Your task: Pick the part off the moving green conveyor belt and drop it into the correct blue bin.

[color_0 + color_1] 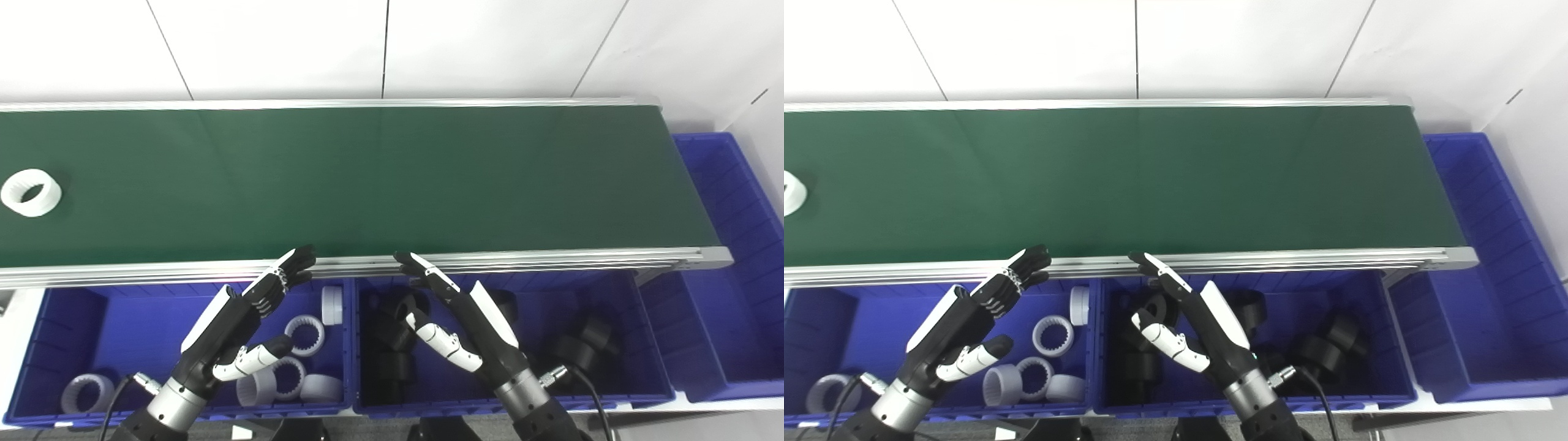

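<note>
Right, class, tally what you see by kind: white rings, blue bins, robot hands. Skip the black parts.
White rings: 7
Blue bins: 3
Hands, left hand and right hand: 2
Total: 12

**Belt mostly bare, bins cluttered**

Green belt (380,184) bare across centre and right; only a white ring (30,192) far left on it; aluminium rail (490,260) along near edge, fingertips of both open hands just at it; left hand (242,324) over left bin (37,343) holding white rings; right hand (456,324) over middle bin (649,343) crowded with black parts; end bin (735,257) right of the belt looks bare
</note>
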